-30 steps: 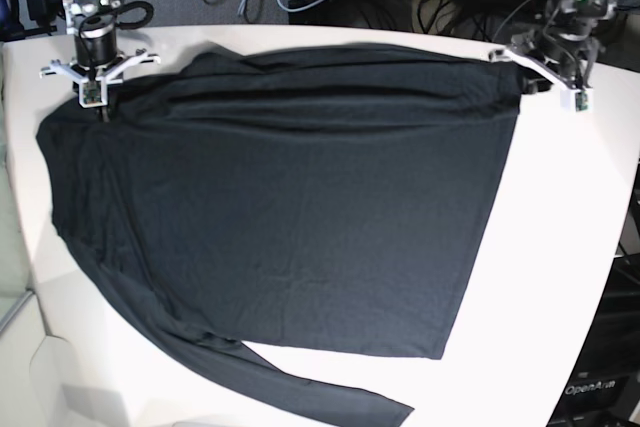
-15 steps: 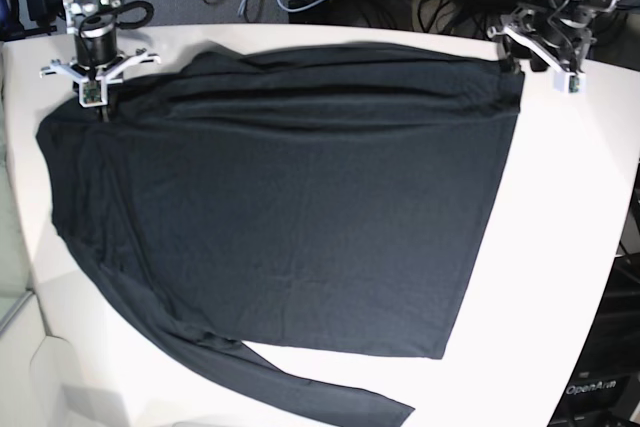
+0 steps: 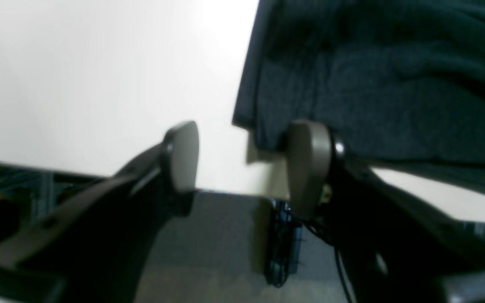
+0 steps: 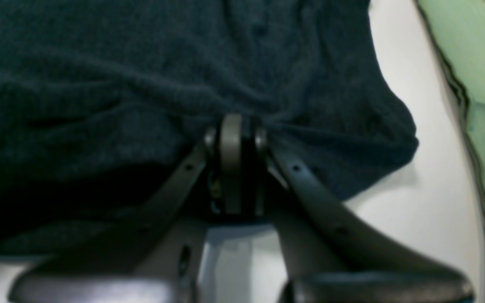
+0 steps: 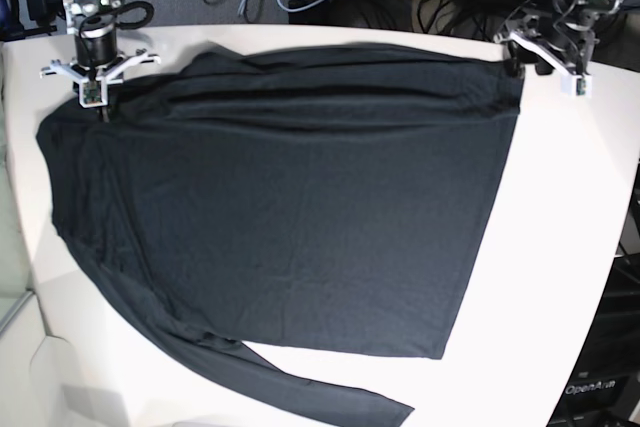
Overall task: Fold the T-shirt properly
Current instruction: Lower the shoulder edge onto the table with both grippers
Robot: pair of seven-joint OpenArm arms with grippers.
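The shirt (image 5: 300, 207) is spread flat on the worktop (image 5: 570, 217). Its edge is pinched by the right end effector (image 4: 236, 139). The left end effector (image 3: 242, 164) is parted wide at the corner, seemingly holding nothing.

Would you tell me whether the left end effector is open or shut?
Open: the left end effector shows a clear gap, beside the T-shirt corner.

plain black t-shirt (image 5: 300, 197), white table (image 5: 570, 207), perhaps a pale green sheet (image 4: 482, 63) beside it.
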